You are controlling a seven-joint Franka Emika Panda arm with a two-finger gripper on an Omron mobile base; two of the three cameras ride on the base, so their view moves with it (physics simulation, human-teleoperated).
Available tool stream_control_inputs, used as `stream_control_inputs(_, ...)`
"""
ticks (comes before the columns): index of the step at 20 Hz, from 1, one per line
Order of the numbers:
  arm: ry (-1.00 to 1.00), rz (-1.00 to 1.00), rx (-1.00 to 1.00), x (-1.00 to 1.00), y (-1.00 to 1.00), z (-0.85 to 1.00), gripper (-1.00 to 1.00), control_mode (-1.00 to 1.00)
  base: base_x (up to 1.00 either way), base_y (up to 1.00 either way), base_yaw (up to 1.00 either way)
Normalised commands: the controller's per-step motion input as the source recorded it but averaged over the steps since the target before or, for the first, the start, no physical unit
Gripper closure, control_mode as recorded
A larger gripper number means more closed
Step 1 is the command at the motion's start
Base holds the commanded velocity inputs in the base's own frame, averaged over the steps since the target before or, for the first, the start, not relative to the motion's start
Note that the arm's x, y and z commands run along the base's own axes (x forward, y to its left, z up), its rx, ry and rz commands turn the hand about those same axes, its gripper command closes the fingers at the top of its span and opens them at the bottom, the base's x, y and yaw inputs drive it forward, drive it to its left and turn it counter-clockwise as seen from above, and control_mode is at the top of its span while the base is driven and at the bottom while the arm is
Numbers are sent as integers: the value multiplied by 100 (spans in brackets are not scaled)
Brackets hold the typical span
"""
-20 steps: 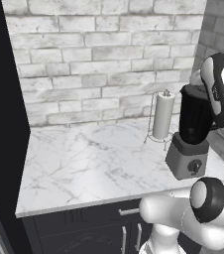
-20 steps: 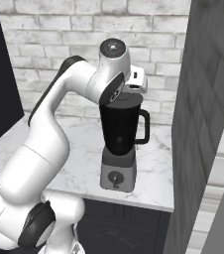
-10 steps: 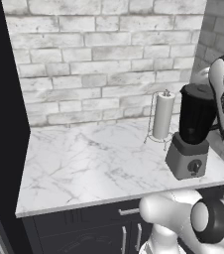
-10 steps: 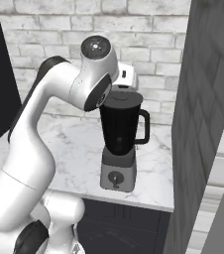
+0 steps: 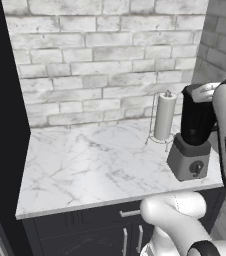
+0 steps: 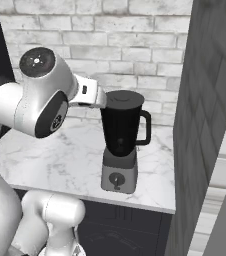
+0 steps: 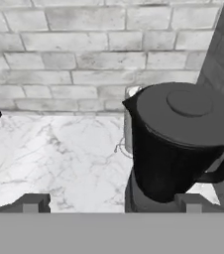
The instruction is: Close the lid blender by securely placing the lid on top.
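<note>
lid (image 7: 188, 111) sits flat on the mouth of the blender (image 6: 121, 142), a dark round disc with a raised centre knob, seen clearly in the hand view and as a dark cap in the right base view (image 6: 124, 97). in the left base view the blender (image 5: 194, 137) stands near the right end of the marble counter (image 5: 95, 160), and the white arm crosses in front of its right side and hides its handle. a paper-towel roll (image 5: 164, 117) on a wire holder stands just behind and to the left of the blender there; in the hand view only a sliver of it peeks from behind the jar. the blender's grey base is cut off by the bottom of the hand view.

the arm bends up from the base, and its forearm and hand reach level toward the jar's top from the left in the right base view. the gripper (image 7: 111, 203) hangs apart from the blender with its two dark finger tips (image 7: 30, 203) spread wide and nothing between them; the jar stands beyond them.
</note>
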Motion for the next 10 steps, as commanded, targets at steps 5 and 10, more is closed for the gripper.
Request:
stream_control_inputs(5,0,0,-1,-80,85,0,-100,-100,0,0,0)
stream_control_inputs(10,0,0,-3,-21,45,0,-100,-100,0,0,0)
